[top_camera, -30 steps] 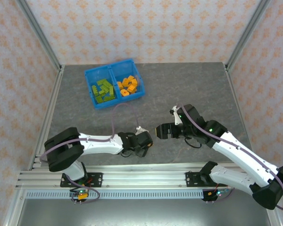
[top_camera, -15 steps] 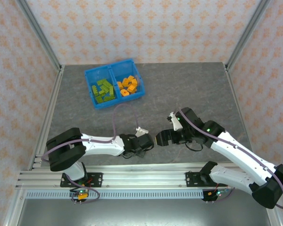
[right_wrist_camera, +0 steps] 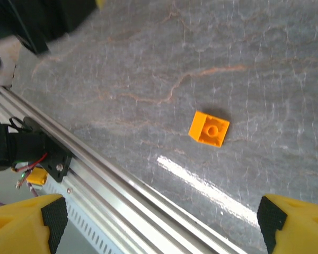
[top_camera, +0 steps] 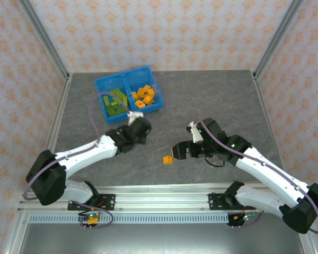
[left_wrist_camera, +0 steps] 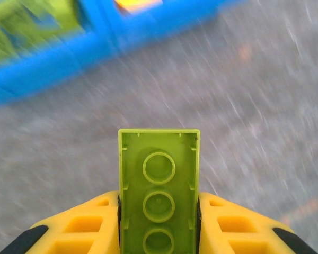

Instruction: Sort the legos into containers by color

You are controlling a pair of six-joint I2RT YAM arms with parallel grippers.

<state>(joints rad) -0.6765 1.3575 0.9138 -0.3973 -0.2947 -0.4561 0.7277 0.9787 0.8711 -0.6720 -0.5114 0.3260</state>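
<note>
Near the bin (top_camera: 122,74), left claw (left_wrist_camera: 159,203) grips a green lego (left_wrist_camera: 159,164); right claw (right_wrist_camera: 161,219) spread wide.

2 white arms (top_camera: 90,151) with black joints, purple cables (top_camera: 91,112), yellow jaws, black pads (right_wrist_camera: 54,218)

The worktop (top_camera: 212,100) is a grey, stone-look surface with fine veining and a low sheen that carries a bright reflected streak. The rail (right_wrist_camera: 111,174) at the lower left of the right wrist view is bare ribbed metal with a satin finish. The green brick (left_wrist_camera: 159,185), the orange brick (right_wrist_camera: 209,128) and the blue bin (top_camera: 122,74) are smooth moulded plastic, slightly glossy, and the jaws of the left gripper (left_wrist_camera: 159,209) are matt yellow plastic.
</note>
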